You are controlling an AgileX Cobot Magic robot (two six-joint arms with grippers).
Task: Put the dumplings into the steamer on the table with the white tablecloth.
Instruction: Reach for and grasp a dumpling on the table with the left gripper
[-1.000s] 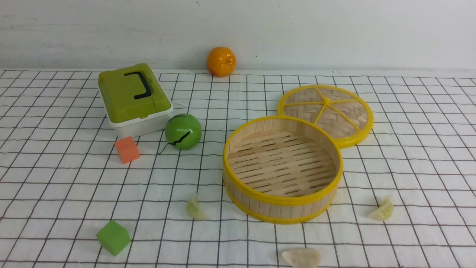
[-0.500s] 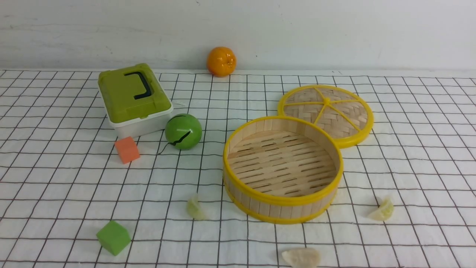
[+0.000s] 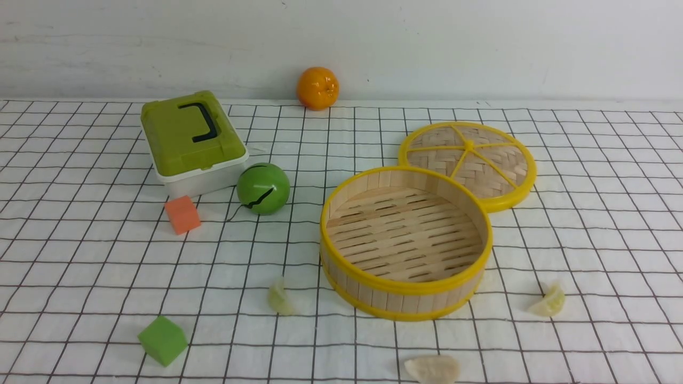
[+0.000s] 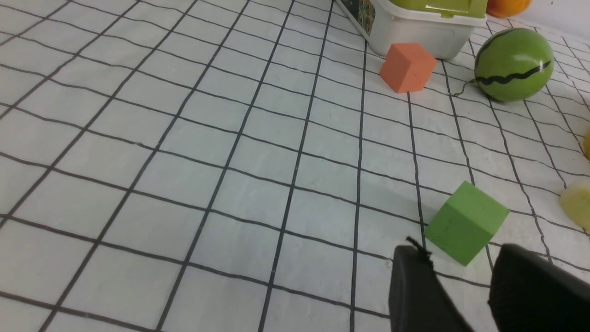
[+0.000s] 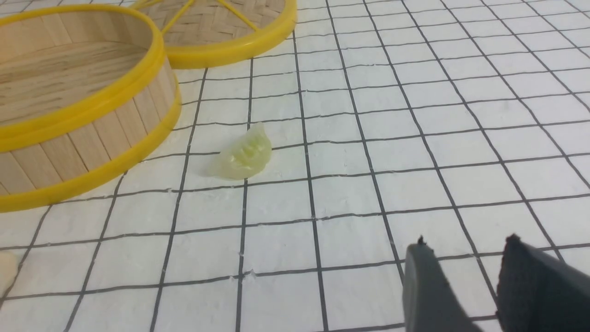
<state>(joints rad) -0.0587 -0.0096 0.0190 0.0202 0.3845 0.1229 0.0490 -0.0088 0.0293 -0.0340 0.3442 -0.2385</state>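
The steamer [image 3: 400, 301], a round bamboo basket with yellow rims, stands right of centre on the white tablecloth [image 3: 80, 256] with nothing in it. Three pale dumplings lie on the cloth around it: one to its left [image 3: 280, 297], one to its right [image 3: 548, 302], one at the near edge [image 3: 432, 369]. Neither arm shows in the front view. My right gripper [image 5: 465, 249] is open and empty, with a dumpling [image 5: 242, 154] ahead beside the steamer [image 5: 83, 115]. My left gripper [image 4: 458, 272] is open and empty, just short of the green cube [image 4: 465, 221]; a dumpling [image 4: 578, 203] shows at the frame's edge.
The woven steamer lid [image 3: 467, 162] lies flat behind the steamer. On the left are a green-lidded white box [image 3: 192, 141], a green ball [image 3: 263, 188], an orange cube [image 3: 182, 214] and a green cube [image 3: 163, 340]. An orange [image 3: 317, 88] sits by the back wall.
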